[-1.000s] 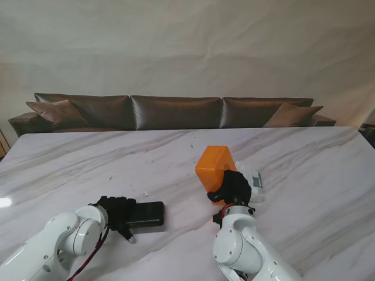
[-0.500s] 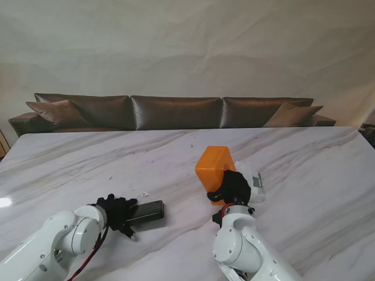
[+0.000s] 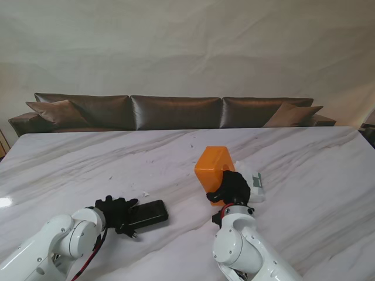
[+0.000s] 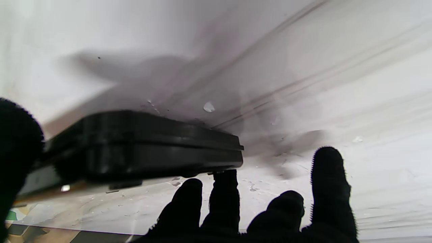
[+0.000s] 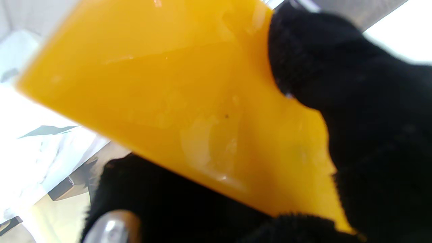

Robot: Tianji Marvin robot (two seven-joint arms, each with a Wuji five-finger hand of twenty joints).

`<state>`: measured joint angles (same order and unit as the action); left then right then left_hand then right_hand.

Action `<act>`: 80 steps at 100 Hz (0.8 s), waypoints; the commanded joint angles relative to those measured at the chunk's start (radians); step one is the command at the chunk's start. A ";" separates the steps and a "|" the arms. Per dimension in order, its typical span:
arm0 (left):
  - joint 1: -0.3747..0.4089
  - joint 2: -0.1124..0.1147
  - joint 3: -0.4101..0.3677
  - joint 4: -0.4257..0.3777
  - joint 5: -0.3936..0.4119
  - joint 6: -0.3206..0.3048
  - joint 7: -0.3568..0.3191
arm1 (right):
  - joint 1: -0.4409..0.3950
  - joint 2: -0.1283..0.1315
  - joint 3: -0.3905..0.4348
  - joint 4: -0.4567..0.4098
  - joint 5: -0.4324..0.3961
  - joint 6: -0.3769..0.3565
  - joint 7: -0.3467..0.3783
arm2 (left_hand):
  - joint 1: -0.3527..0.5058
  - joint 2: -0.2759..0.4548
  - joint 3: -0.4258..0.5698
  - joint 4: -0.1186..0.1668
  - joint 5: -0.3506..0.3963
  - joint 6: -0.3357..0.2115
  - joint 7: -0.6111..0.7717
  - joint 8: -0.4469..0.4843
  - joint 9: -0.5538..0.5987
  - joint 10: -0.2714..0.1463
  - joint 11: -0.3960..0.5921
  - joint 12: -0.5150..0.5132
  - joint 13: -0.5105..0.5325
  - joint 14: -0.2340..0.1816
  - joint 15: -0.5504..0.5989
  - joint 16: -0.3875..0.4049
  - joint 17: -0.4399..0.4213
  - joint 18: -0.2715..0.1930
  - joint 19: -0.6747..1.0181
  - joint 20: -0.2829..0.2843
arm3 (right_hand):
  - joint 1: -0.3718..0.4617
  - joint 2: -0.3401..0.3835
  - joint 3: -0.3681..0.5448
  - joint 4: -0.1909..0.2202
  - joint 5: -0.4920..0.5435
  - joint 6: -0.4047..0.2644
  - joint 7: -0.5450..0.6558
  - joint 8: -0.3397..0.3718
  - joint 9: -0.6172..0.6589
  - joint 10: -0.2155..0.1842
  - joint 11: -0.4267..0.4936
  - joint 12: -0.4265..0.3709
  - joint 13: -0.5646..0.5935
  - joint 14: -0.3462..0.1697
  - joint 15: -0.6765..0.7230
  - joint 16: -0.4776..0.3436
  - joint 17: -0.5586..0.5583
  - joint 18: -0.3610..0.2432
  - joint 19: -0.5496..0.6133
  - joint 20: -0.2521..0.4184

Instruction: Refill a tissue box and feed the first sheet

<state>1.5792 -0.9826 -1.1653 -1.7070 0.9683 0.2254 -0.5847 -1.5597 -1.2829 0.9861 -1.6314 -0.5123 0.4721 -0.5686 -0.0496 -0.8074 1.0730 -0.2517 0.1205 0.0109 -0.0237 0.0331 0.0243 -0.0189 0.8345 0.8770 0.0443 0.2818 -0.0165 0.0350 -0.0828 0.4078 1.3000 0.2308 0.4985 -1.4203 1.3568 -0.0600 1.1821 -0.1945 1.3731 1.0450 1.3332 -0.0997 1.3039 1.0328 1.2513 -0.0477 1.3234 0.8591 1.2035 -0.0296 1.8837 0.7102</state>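
The orange tissue box is tilted up off the marble table, with my right hand shut on its near end. In the right wrist view the orange box fills the picture and black-gloved fingers wrap its side. A white tissue pack lies just right of that hand and shows blurred as the tissue pack there. My left hand grips a flat black lid at its left end. In the left wrist view the lid sits between thumb and fingers.
A brown sofa runs behind the table's far edge. Small white scraps lie on the marble near the left hand, and one scrap shows beyond the lid.
The left hand has shifted the black lid slightly right and turned it, after tipping it up on edge. The right hand and orange box have stayed put.
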 commanded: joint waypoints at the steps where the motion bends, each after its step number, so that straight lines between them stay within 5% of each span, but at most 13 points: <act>1: 0.048 -0.002 0.006 0.036 -0.005 -0.006 -0.033 | -0.005 -0.001 -0.001 -0.007 -0.003 0.002 0.015 | -0.062 -0.049 0.043 -0.040 0.012 -0.040 -0.028 -0.034 0.064 0.039 -0.873 -0.863 -0.060 0.036 -0.018 -0.022 -0.016 0.084 -1.107 -0.023 | 0.111 0.089 0.213 0.112 0.015 0.081 0.013 0.016 0.108 0.124 0.074 0.011 0.062 0.040 0.403 0.047 0.031 -0.207 0.210 -0.010; 15: 0.065 -0.003 -0.007 0.017 -0.011 -0.002 -0.032 | -0.005 -0.001 -0.001 -0.006 -0.002 0.003 0.017 | -0.096 -0.025 0.040 -0.042 0.014 -0.061 -0.032 -0.050 0.063 0.045 -0.873 -0.863 -0.062 0.051 -0.018 -0.022 -0.013 0.097 -1.110 -0.040 | 0.113 0.088 0.213 0.113 0.014 0.082 0.014 0.016 0.108 0.124 0.074 0.011 0.062 0.040 0.404 0.047 0.031 -0.207 0.210 -0.010; 33: 0.091 -0.012 -0.037 0.019 -0.035 -0.015 0.036 | -0.001 -0.004 -0.006 -0.003 0.001 0.005 0.012 | -0.071 0.101 -0.103 -0.018 0.014 -0.057 -0.032 -0.053 0.065 0.021 -0.872 -0.863 -0.058 0.018 -0.017 -0.022 -0.007 0.083 -1.062 -0.071 | 0.112 0.087 0.213 0.112 0.014 0.084 0.014 0.015 0.108 0.124 0.074 0.011 0.062 0.040 0.404 0.048 0.031 -0.207 0.210 -0.010; 63: 0.103 -0.049 -0.098 -0.006 -0.127 -0.062 0.252 | 0.027 -0.024 -0.009 -0.011 0.096 -0.015 0.011 | -0.010 0.092 -0.130 -0.009 0.016 -0.041 -0.004 0.004 0.068 -0.010 -0.872 -0.863 -0.054 -0.018 -0.017 -0.021 -0.004 0.089 -0.872 -0.004 | 0.100 0.104 0.213 0.084 0.008 0.070 0.010 0.017 0.108 0.121 0.068 0.014 0.062 0.039 0.401 0.046 0.030 -0.206 0.210 -0.014; 80: 0.068 -0.059 -0.099 -0.032 -0.205 -0.097 0.279 | 0.049 -0.031 -0.010 -0.017 0.139 -0.019 0.021 | -0.010 0.092 -0.130 -0.009 0.015 -0.039 -0.006 0.021 0.068 -0.006 -0.872 -0.863 -0.052 -0.021 -0.015 -0.019 -0.001 0.092 -0.838 0.010 | 0.100 0.108 0.213 0.076 0.007 0.067 0.008 0.018 0.108 0.120 0.064 0.016 0.062 0.039 0.398 0.046 0.029 -0.206 0.210 -0.019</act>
<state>1.6702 -1.0342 -1.2642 -1.7024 0.7587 0.1315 -0.2804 -1.5229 -1.3061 0.9773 -1.6344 -0.3658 0.4522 -0.5656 -0.0617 -0.7253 0.9548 -0.2533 0.1209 -0.0248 -0.0338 0.0380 0.0961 -0.0104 -0.0027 0.0261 0.0212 0.2751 -0.0241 0.0348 -0.0831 0.4325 1.3000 0.2279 0.4986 -1.4130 1.3585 -0.0600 1.1821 -0.1945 1.3730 1.0469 1.3332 -0.0997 1.3039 1.0328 1.2513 -0.0477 1.3233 0.8585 1.2035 -0.0296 1.8838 0.6985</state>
